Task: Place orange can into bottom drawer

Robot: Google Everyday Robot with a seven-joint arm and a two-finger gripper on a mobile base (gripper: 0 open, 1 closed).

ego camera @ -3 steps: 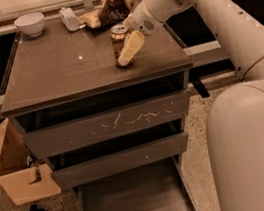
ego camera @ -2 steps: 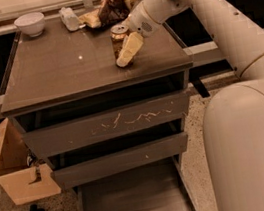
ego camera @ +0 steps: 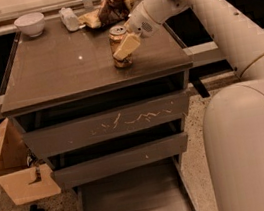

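**Can upright at the gripper; open drawer directly below and forward**

Finding 1, key relation. The can (ego camera: 118, 37) stands upright on the cabinet top (ego camera: 59, 69), right of centre, its long axis vertical and its silver end up. The gripper (ego camera: 122, 49) is at the can, reaching in from the right rear at mid-height, and part of it crosses the can's near face. I cannot tell whether it has closed on the can or merely sits against it. There is only one arm, so there is no question of which is nearer.

Finding 2, destination. The bottom drawer (ego camera: 134, 203) is pulled out towards the camera and its flat floor is bare. It lies well below the can and nearer the viewer. In my judgement the path runs up, out past the front edge of the top, then down in front of the scratched front (ego camera: 110, 124) and the plain front (ego camera: 121, 159), both of which are pushed in.

Finding 3, surface. At the back of the top are a bowl (ego camera: 30, 24) and a snack bag (ego camera: 110, 9). The bag is near the arm's wrist but apart from the can.

Finding 4, room. A cardboard box (ego camera: 11, 169) sits left of the cabinet and the robot's body fills the right foreground, so the drawer is approachable only from above.
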